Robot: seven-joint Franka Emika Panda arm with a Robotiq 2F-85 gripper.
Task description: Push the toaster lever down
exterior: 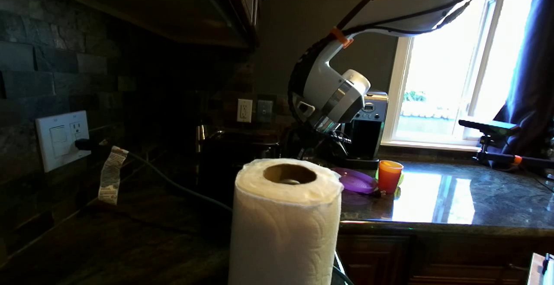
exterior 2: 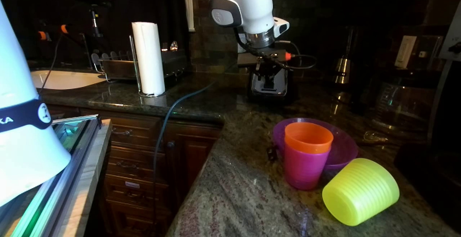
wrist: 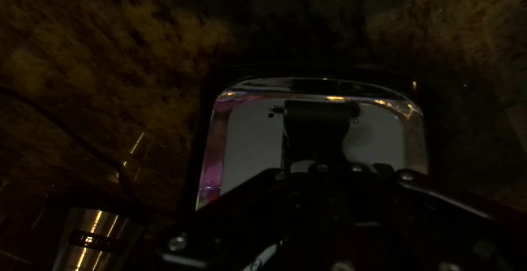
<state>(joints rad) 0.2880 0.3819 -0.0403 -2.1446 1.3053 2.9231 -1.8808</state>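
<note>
The toaster stands on the counter. In an exterior view its end panel [exterior 2: 282, 85] shows grey with a silver rim. It is a dark box [exterior: 236, 148] behind the paper towel roll in an exterior view. In the wrist view the pale panel [wrist: 251, 143] fills the middle inside a shiny frame. My gripper [wrist: 317, 139] points down in front of this panel. Its finger joints are close together and it looks shut. It also shows at the panel in an exterior view [exterior 2: 268, 79]. I cannot make out the lever apart from the dark fingers, nor whether they touch it.
A paper towel roll [exterior: 288, 228] stands near the toaster. A purple plate [exterior 2: 344, 147], an orange cup [exterior 2: 309, 136] in a pink one, and a tipped yellow-green cup [exterior 2: 360, 192] lie on the counter. A coffee maker [exterior: 368, 120] and a metallic object [wrist: 96, 238] stand nearby.
</note>
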